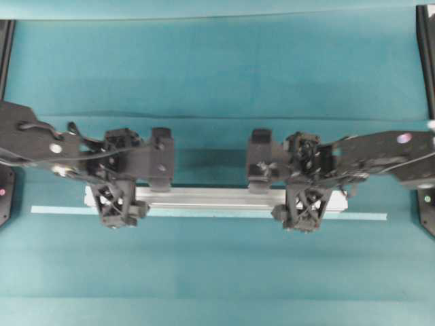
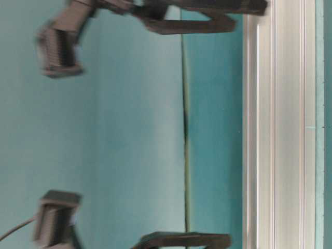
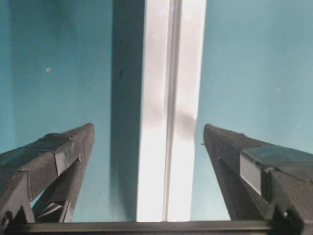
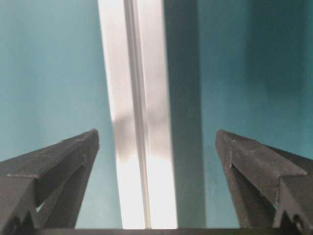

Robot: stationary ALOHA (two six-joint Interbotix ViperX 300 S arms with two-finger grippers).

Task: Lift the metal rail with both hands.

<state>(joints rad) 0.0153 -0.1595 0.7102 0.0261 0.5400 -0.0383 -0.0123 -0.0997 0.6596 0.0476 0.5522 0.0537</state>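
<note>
The metal rail [image 1: 211, 197] is a long silver grooved bar lying crosswise on the teal table. It also shows as a bright vertical band in the table-level view [image 2: 275, 124]. My left gripper [image 1: 115, 202] hangs over the rail near its left end. In the left wrist view it [image 3: 149, 127] is open, with the rail [image 3: 171, 98] running between the fingers, clear of both. My right gripper [image 1: 304, 206] hangs over the rail near its right end. In the right wrist view it [image 4: 157, 132] is open, with the rail [image 4: 137, 98] between the fingers, untouched.
A thin pale-teal tape strip [image 1: 217, 212] lies just in front of the rail and runs past both its ends. Black frame posts [image 1: 425, 61] stand at the table's side edges. A crease in the teal cloth [image 1: 217, 117] runs behind the arms.
</note>
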